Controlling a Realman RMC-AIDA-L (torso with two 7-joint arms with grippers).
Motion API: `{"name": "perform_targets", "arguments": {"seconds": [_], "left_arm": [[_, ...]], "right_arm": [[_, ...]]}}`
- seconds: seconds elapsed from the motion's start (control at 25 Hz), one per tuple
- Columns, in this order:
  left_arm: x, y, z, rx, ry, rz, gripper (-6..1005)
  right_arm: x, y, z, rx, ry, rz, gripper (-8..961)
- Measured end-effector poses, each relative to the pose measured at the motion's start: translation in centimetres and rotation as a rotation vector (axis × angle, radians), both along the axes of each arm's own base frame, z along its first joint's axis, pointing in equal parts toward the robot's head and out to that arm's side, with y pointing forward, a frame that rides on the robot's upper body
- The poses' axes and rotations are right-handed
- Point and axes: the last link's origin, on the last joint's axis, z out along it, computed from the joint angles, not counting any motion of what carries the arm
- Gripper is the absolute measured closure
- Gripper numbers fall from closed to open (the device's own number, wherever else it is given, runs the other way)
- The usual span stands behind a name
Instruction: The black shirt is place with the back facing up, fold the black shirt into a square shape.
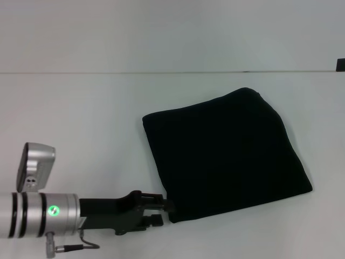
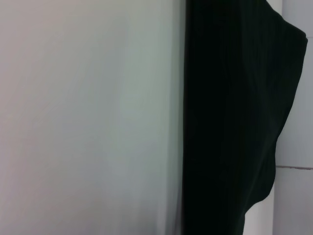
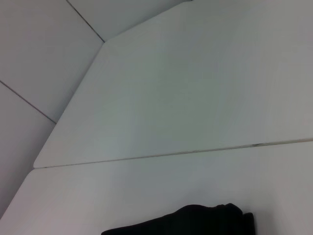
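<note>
The black shirt [image 1: 226, 154] lies flat on the white table [image 1: 81, 118], folded into a rough square that sits turned at a slight angle. No white lettering shows on it. My left gripper [image 1: 166, 211] is low over the table at the shirt's near left corner, with its fingertips right at the cloth edge. The fingers stand a little apart and hold nothing. The left wrist view shows the shirt [image 2: 234, 117] as a dark slab next to bare table. The right wrist view shows only the shirt's far edge [image 3: 195, 223]. Only the tip of my right gripper shows, at the far right edge of the head view.
The white table has a seam [image 1: 161, 72] running across behind the shirt. In the right wrist view white wall panels rise beyond the table's far edge.
</note>
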Motion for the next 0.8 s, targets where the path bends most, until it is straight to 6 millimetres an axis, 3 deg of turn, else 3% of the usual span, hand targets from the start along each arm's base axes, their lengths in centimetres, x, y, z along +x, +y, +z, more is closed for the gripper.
{"name": "perform_targets", "arguments": {"seconds": [0.8], "left_arm": [[1.2,1.3,-1.5,-0.007,0.034,-0.017,476]], "right_arm": [[-0.3,0.4,0.1,0.015,-0.002,0.004,272]]}}
